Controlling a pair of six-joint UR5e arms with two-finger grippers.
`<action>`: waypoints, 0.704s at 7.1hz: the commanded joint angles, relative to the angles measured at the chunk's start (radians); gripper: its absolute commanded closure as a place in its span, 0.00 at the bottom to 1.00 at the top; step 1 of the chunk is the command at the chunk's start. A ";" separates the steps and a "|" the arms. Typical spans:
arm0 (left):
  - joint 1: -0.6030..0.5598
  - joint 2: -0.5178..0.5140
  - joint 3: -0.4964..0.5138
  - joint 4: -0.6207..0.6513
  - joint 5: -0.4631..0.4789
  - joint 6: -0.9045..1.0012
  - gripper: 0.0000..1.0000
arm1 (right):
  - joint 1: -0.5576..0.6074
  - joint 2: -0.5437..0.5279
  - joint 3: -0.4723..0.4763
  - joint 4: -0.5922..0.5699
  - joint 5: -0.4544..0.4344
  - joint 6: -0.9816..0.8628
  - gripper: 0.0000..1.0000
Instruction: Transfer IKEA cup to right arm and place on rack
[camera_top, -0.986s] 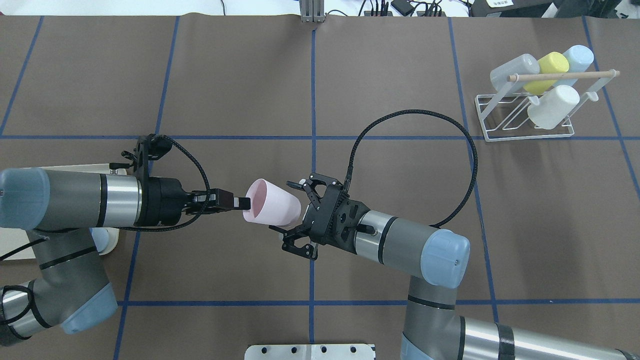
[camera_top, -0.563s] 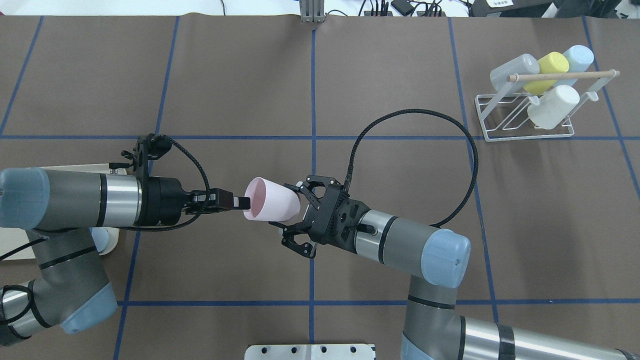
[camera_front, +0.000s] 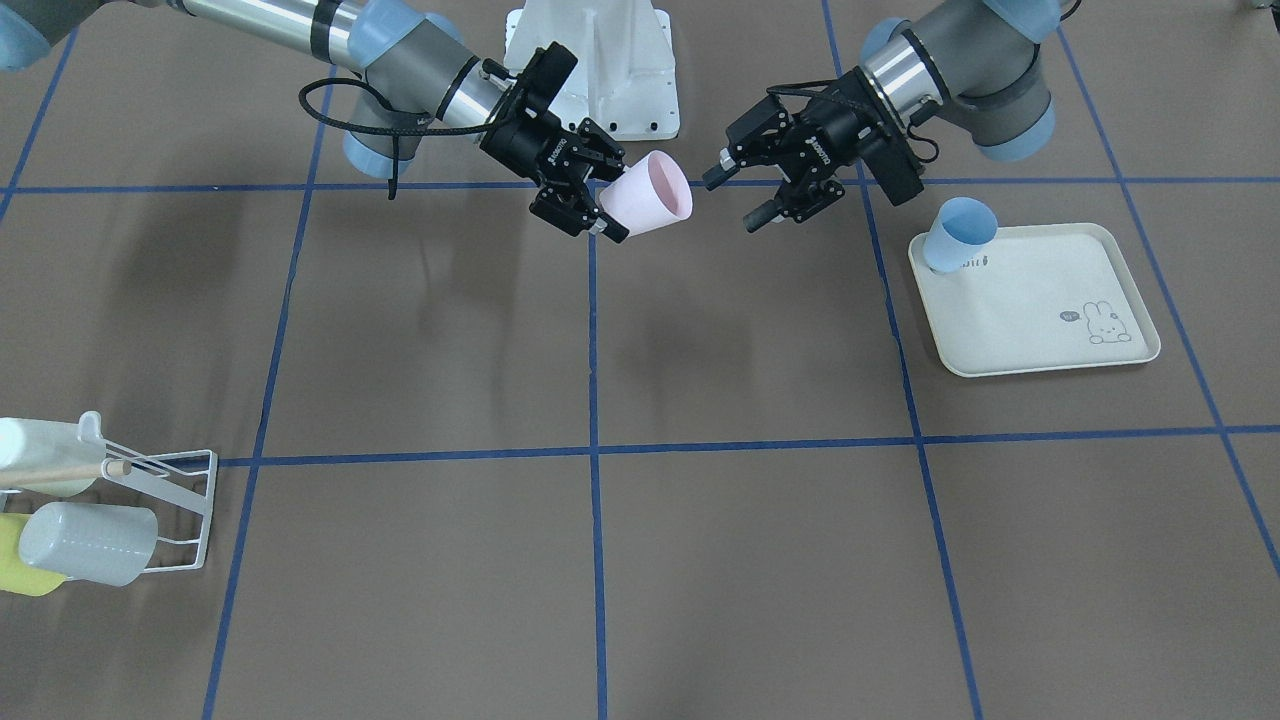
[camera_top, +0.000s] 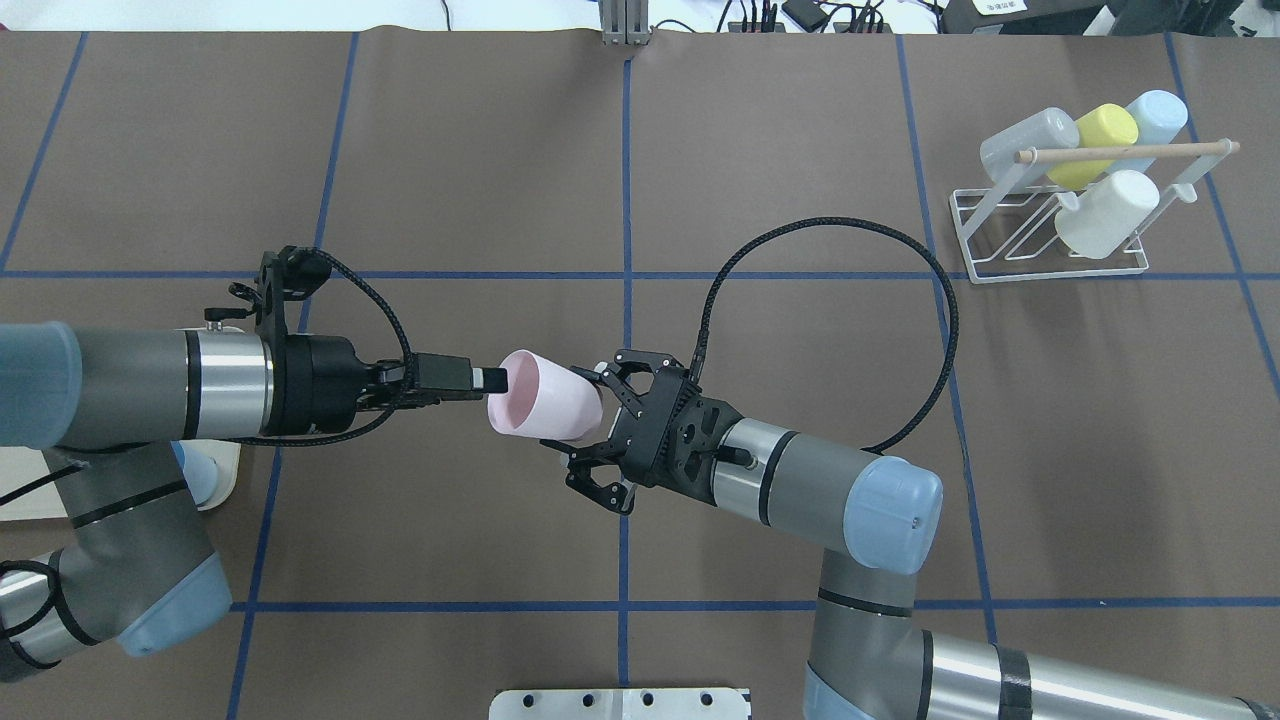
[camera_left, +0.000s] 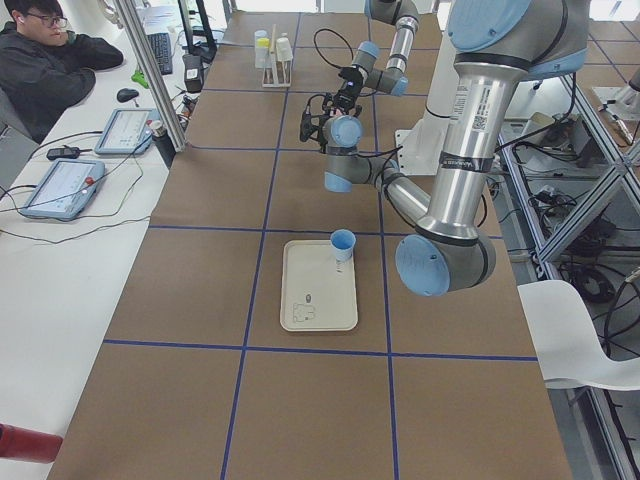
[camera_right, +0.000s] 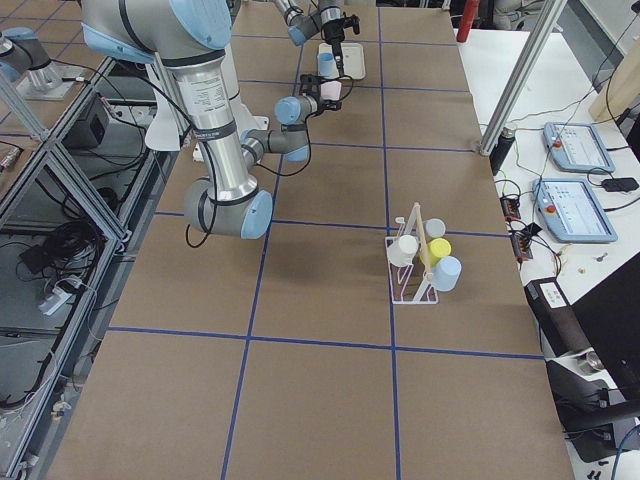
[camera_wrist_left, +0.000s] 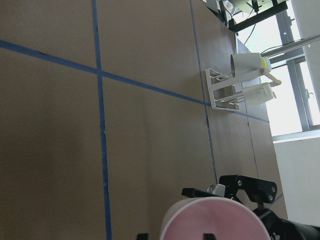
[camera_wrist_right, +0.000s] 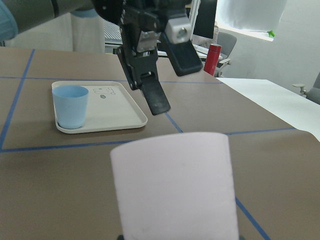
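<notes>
The pink IKEA cup (camera_top: 545, 410) lies sideways in the air over the table's middle, its mouth toward the left arm. My right gripper (camera_top: 585, 415) is shut on its base end; it fills the lower right wrist view (camera_wrist_right: 175, 190). My left gripper (camera_front: 735, 200) stands open just off the cup's rim (camera_front: 672, 190), its fingers (camera_wrist_right: 156, 97) spread and touching nothing. The white wire rack (camera_top: 1050, 268) with a wooden rod stands far right at the back, also visible as rack (camera_front: 190, 510) and rack (camera_wrist_left: 220, 97).
Several cups, grey, yellow, light blue and white (camera_top: 1105, 215), hang on the rack. A cream rabbit-print tray (camera_front: 1040, 320) holds a blue cup (camera_front: 955, 235) on the left arm's side. A person (camera_left: 50, 60) sits at a side desk.
My right gripper closed onto the cup's base. My left gripper let go of the rim, opened and shifted slightly toward the table's far side.
</notes>
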 joint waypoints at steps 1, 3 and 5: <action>-0.094 0.122 -0.014 0.036 -0.059 0.172 0.00 | 0.012 -0.046 0.002 -0.025 -0.104 -0.003 0.98; -0.231 0.284 -0.020 0.037 -0.129 0.426 0.00 | 0.050 -0.051 0.045 -0.267 -0.146 -0.006 1.00; -0.392 0.422 -0.010 0.039 -0.207 0.714 0.00 | 0.102 -0.054 0.191 -0.622 -0.146 -0.038 1.00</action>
